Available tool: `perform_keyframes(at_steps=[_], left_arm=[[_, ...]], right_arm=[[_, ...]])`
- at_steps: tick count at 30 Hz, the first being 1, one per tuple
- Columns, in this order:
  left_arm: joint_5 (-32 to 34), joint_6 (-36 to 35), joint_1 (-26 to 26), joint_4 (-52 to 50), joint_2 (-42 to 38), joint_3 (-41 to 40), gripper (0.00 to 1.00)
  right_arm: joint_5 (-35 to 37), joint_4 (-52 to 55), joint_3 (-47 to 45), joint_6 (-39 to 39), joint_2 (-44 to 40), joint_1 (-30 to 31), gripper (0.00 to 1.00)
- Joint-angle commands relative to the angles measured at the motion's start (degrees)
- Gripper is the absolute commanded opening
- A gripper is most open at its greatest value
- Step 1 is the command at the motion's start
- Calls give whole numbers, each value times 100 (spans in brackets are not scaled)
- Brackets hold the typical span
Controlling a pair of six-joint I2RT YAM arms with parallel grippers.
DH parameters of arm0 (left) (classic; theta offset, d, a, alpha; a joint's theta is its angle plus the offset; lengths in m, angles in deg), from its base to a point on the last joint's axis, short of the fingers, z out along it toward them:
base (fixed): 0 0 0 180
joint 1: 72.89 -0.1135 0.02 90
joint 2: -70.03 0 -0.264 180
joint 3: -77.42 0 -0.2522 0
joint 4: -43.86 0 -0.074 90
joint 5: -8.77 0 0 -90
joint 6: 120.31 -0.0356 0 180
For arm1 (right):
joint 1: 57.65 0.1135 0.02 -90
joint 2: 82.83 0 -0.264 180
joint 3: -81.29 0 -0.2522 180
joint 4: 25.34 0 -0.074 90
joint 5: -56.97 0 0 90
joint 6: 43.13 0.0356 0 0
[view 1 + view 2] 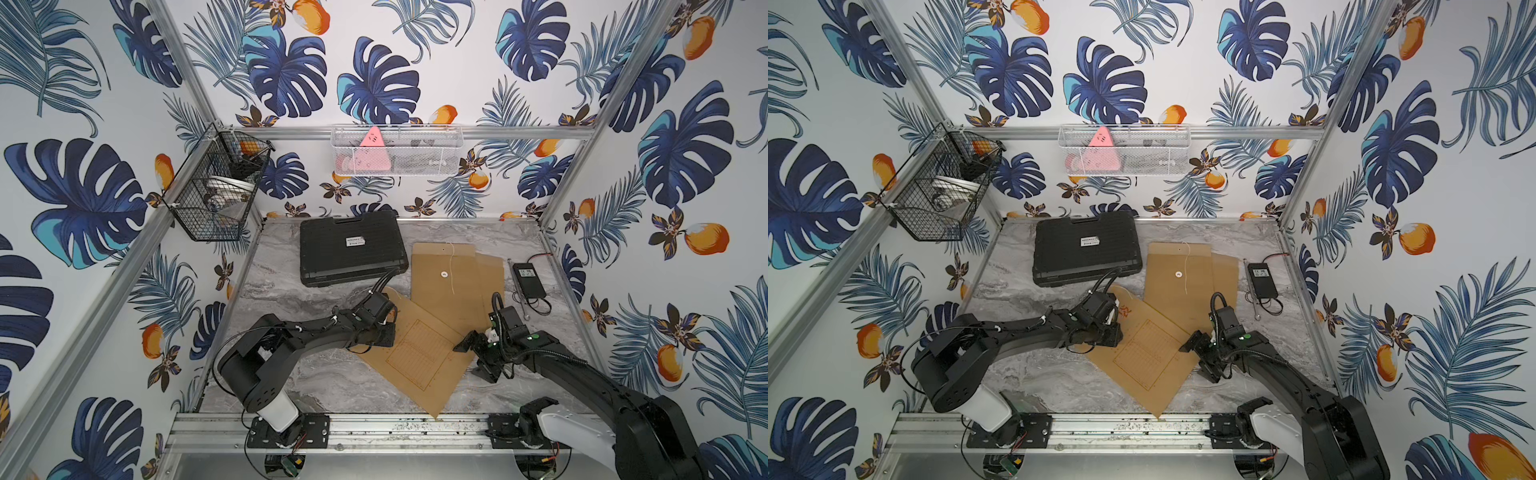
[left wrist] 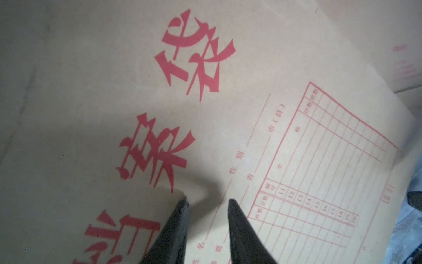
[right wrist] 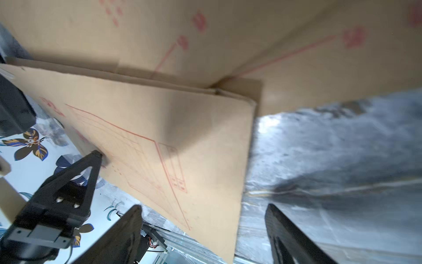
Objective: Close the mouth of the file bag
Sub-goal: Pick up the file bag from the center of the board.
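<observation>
Counting three overlapping file bags; left claw slightly open, right claw wide open.

Brown paper file bag lies flat & slanted on the table, front side up w/ big red letters & a red grid. Its far edge meets a 2nd bag, back side up, w/ a round white button & a thin white string lying straight past it.
</observation>
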Motion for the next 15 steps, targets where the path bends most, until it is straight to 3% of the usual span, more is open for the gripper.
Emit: perform_keyframes(at_steps=[1,8,15], left_arm=[[-23,157,-5,-285,76,-168,34],[-72,156,-5,-122,279,-331,29],[-57,66,-5,-129,411,-295,27]], right_arm=[[80,75,-207,-137,-103,-3,83],[-204,-2059,-898,-451,-57,-2,78],[-641,-3196,-1368,-408,-970,-1,76]])
